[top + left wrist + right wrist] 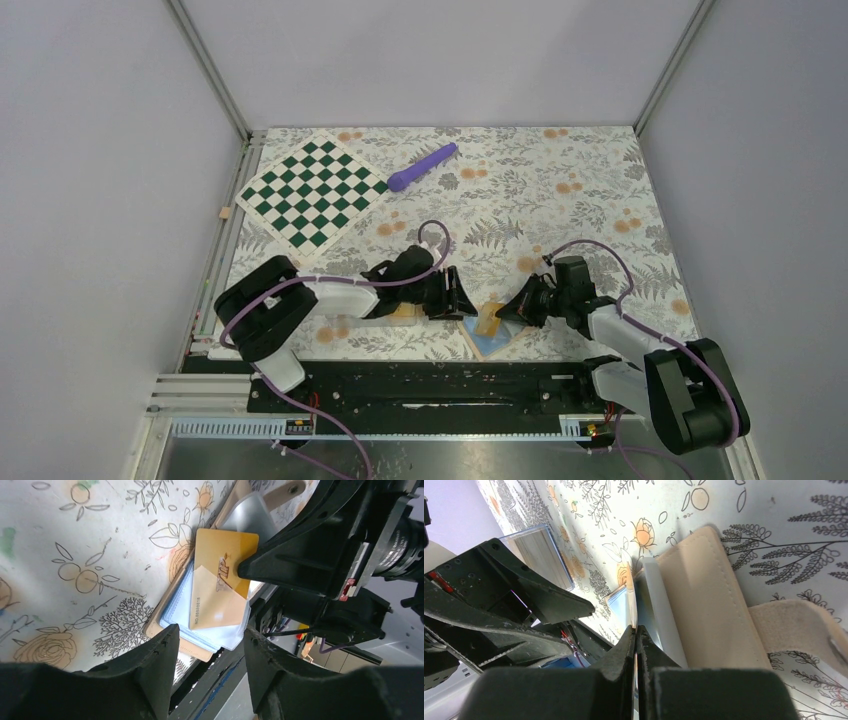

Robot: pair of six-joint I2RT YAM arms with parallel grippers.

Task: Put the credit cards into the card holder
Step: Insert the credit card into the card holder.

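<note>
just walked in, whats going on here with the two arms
The right gripper is shut on the edge of a gold credit card, which is partly tucked under a translucent pocket of the open card holder. The left gripper hovers open at the holder's near side, holding nothing. The card is not fully in yet.

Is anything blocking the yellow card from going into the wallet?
Nothing visible. The card is already partway inside the blue pocket of the wallet, pinched by the right claw; the left claw hangs open nearby.
</note>
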